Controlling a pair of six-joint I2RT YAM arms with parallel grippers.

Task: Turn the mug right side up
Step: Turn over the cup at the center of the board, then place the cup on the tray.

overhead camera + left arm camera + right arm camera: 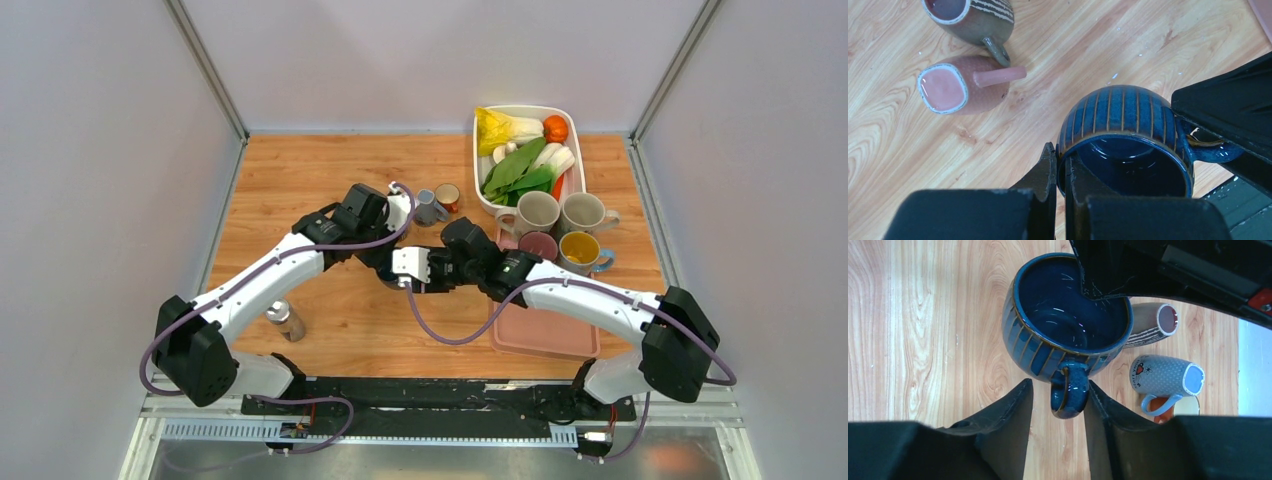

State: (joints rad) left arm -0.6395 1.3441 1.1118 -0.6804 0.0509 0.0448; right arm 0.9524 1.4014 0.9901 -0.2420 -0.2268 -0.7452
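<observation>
Left pincer (1060,160) clamped on rim of blue ribbed mug (1120,112), right pincer (1059,384) half-open astride mug handle (1068,395), gap on one side, not gripping.

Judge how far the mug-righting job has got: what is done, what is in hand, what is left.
Done: the left hand is shut on the rim of the blue mug, and its mouth is not facing down. In hand: the right hand is open, fingers straddling the handle. Left: the mug looks tilted, not standing; it must be set upright on the table and released.
</observation>
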